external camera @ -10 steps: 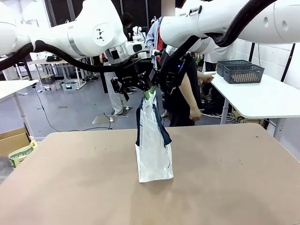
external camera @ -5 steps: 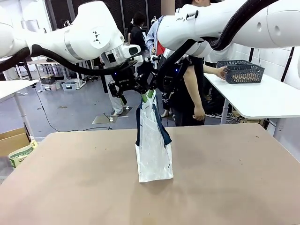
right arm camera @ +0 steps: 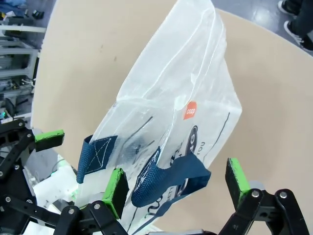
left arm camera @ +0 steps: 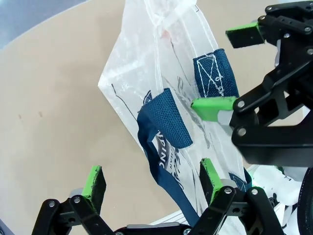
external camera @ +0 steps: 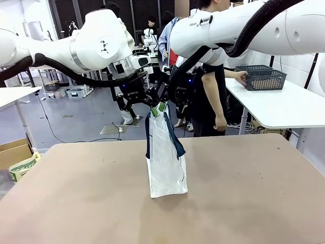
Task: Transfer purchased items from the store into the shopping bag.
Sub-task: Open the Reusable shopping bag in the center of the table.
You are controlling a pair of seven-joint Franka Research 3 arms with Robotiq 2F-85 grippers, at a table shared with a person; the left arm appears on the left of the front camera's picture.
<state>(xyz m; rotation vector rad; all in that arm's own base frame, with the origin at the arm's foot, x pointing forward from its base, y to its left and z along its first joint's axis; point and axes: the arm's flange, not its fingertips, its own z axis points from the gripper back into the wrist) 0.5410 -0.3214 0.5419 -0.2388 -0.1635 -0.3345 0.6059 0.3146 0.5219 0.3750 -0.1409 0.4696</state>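
Standing upright at the middle of the table (external camera: pixel 76 203), the shopping bag (external camera: pixel 165 157) has its mouth at twelve o'clock, right where both robot hands hang. The left hand (external camera: pixel 152 111) reaches in from ten o'clock and the right hand (external camera: pixel 163 107) from two o'clock. Each has its fingers spread wide and pinches nothing. In the left wrist view a navy strap handle (left arm camera: pixel 166 125) loops down between the left hand's green pads (left arm camera: pixel 96 181), and one pad of the right hand sits just beside the bag's second strap at three o'clock. In the right wrist view the bag's rim lies between the right hand's spread fingers. At two o'clock beyond the table, a person's hand (external camera: pixel 238 76) touches a dark lattice basket (external camera: pixel 264 79) on a white side table (external camera: pixel 284 109).
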